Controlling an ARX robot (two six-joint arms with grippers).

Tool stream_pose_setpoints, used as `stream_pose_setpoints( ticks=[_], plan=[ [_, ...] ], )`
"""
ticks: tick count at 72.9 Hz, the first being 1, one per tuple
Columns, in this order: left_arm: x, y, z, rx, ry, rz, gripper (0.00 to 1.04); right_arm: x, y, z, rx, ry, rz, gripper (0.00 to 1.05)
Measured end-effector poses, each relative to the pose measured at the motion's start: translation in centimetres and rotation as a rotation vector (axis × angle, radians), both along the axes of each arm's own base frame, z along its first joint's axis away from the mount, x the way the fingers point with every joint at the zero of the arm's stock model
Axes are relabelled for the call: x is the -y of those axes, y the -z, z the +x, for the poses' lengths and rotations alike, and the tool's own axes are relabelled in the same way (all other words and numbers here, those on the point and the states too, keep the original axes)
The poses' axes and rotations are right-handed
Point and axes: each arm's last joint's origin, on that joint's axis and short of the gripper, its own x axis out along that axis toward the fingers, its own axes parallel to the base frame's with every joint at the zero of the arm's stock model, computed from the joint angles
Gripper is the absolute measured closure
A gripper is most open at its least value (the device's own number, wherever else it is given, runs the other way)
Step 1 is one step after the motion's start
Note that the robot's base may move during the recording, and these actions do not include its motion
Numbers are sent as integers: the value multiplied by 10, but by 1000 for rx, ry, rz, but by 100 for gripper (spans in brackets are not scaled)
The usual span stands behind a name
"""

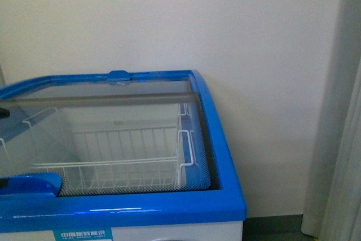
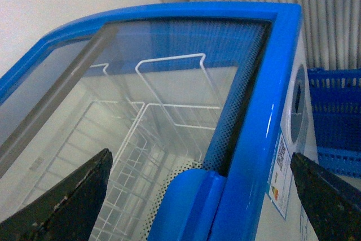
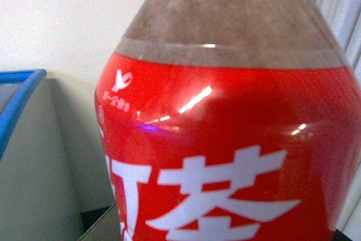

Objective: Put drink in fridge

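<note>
The drink (image 3: 225, 139) fills the right wrist view: a clear bottle of amber liquid with a red label and white characters. My right gripper is shut on it, and its fingers are hidden by the bottle. The fridge (image 1: 225, 156) is a white chest with a blue rim and glass lids (image 1: 113, 134) over white wire baskets (image 1: 130, 162). In the left wrist view my left gripper (image 2: 197, 204) is open and empty. Its dark fingertips (image 2: 67, 201) stand on either side of the blue lid handle (image 2: 186, 207) at the fridge's front rim (image 2: 254, 139). Only a bit of my left gripper shows in the front view, at the left edge.
A blue plastic shopping basket (image 2: 337, 122) stands beside the fridge's front. A pale wall (image 1: 169, 21) is behind the fridge and a grey curtain (image 1: 338, 139) hangs to its right. The fridge's blue rim (image 3: 17, 97) shows beside the bottle.
</note>
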Motion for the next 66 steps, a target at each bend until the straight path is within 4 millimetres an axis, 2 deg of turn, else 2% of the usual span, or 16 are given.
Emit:
stream_pose_setpoints(
  ticks=[27,46,66],
  plan=[
    [-6,4,36,198,133,173,8,0,0,0,0,0,0,69],
    [-15,4,58,212,141,265,8,0,0,0,0,0,0,69],
    [-21,6,69,228,141,302,8,0,0,0,0,0,0,69]
  ],
)
